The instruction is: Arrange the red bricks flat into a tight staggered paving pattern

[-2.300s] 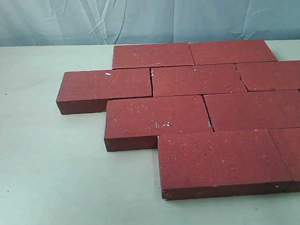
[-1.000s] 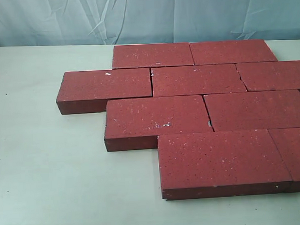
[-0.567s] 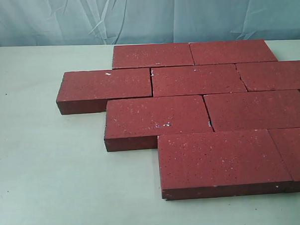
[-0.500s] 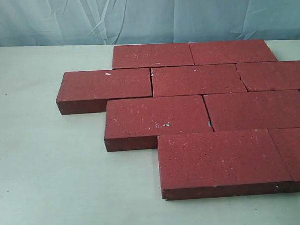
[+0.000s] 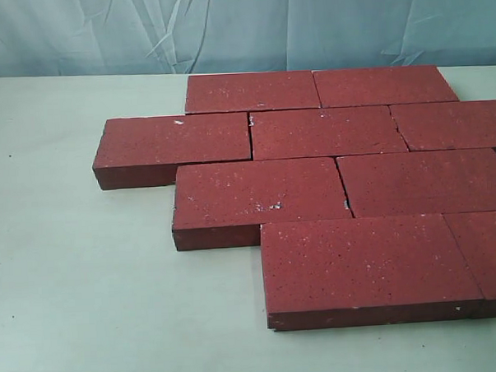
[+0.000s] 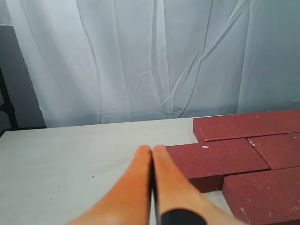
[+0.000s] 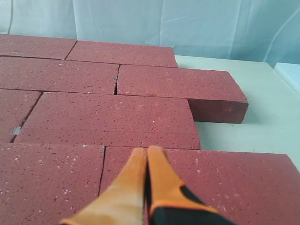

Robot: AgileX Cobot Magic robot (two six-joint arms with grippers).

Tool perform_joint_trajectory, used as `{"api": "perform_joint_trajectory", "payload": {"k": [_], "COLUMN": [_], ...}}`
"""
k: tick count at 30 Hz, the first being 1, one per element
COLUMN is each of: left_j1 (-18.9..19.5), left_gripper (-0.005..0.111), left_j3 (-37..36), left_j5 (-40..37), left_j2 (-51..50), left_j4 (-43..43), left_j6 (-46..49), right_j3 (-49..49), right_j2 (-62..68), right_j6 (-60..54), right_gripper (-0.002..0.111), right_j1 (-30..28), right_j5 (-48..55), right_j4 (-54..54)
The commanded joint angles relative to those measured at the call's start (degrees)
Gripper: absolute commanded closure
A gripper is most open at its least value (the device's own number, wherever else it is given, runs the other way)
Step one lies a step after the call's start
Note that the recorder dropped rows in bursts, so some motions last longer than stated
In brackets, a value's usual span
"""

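The bricks (image 5: 261, 194) lay flat in four staggered rows, packed close together, on the bench (image 5: 80, 300) from its middle toward its right side and far edge. Only the wrist views caught the arms. The left jaws were clenched, empty, over bare bench beside the rows. The right jaws were clenched, empty, above the bricks.

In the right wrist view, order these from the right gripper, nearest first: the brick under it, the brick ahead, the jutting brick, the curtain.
1. Brick under it, nearest row, directly below the right gripper.
2. Brick ahead, next row out.
3. Jutting brick, third row, its end sticking out past the others.
4. Curtain, behind all the bricks.
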State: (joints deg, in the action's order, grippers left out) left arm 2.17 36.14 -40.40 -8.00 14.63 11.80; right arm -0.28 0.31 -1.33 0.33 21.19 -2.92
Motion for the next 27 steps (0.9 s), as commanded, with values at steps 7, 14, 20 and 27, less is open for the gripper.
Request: {"api": "perform_joint_trajectory", "payload": {"k": [7,14,20,27], "left_j1": [-0.02,-0.02,-0.02,-0.02], "left_gripper": [0.107,0.107,0.107,0.107], "left_j3": [-3.83,-17.41,-28.43,-36.14], "left_j5": [0.68,11.89,19.41,23.61], "left_j2": [0.84,5.97,8.00,8.00], "left_j4": [-7.08,-9.32,-9.18,-10.24], "left_j6": [-3.96,-5.44,-5.44,-5.44], "right_j3": [0.28,0.28,0.28,0.28], "right_j2": [-0.31,-0.31,-0.31,-0.31], "right_j6": [-0.07,-0.07,-0.07,-0.07], "right_gripper": [0.109,0.109,0.109,0.109], "right_j1": [-0.33,-0.33,-0.33,-0.33], "right_j5": [-0.74,-0.74,-0.74,-0.74], "right_j4": [0.00,0.00,0.00,0.00]}}
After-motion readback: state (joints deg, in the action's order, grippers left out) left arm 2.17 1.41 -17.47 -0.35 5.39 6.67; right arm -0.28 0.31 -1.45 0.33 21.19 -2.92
